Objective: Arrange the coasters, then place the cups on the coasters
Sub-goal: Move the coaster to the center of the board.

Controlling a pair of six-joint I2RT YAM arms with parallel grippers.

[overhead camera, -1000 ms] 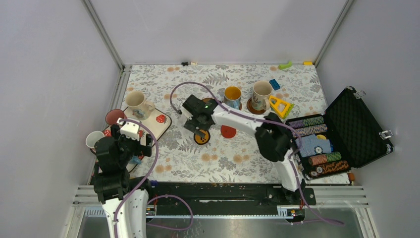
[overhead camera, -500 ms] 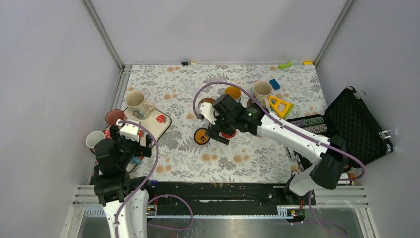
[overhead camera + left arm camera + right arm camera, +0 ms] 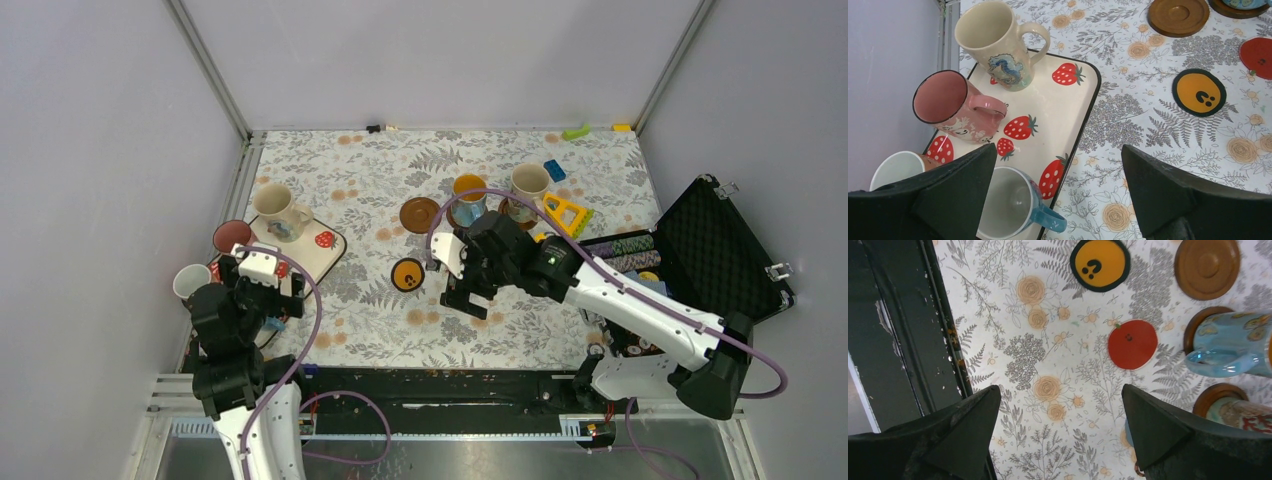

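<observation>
Two tools gape, empty. Across the floral counter (image 3: pixel 350 340) the right arm (image 3: pixel 610 292) has pulled back toward its base, the right tool (image 3: pixel 466 299) spread wider. That leaves the flat round orange black-rimmed coaster (image 3: pixel 407 274) bare and the dark brown round coaster (image 3: pixel 420 213) uncovered; the left tool (image 3: pixel 262 283) is unmoved.

— What do we have around us?
— Plain grey walls (image 3: pixel 420 60) on three sides, joined by aluminium posts (image 3: pixel 208 70).
— And under us?
— We see a floral tablecloth (image 3: pixel 340 180), evenly lit.
</observation>
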